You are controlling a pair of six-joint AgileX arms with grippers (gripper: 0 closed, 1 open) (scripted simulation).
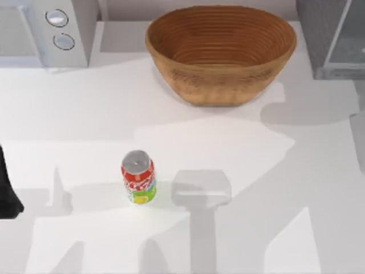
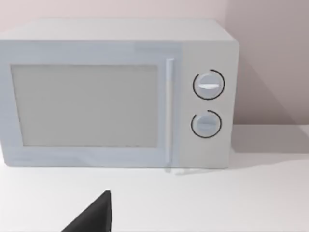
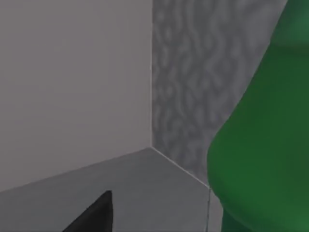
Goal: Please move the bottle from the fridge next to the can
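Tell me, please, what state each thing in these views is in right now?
can: upright on the table, apart from everything.
bottle: inside the fridge, close to the right wrist camera, not yet moved.
microwave: door shut.
basket: upright at the table's back.
left arm: parked at the table's left edge.

Top view looks down at a slant on the table; the white microwave sits at its far-left corner, the basket right of the microwave, and the fridge far-right. Left wrist view faces the microwave front-on from near, low over the table, sharing it with the top view. Right wrist view sits very close inside the grey fridge, beside the bottle.
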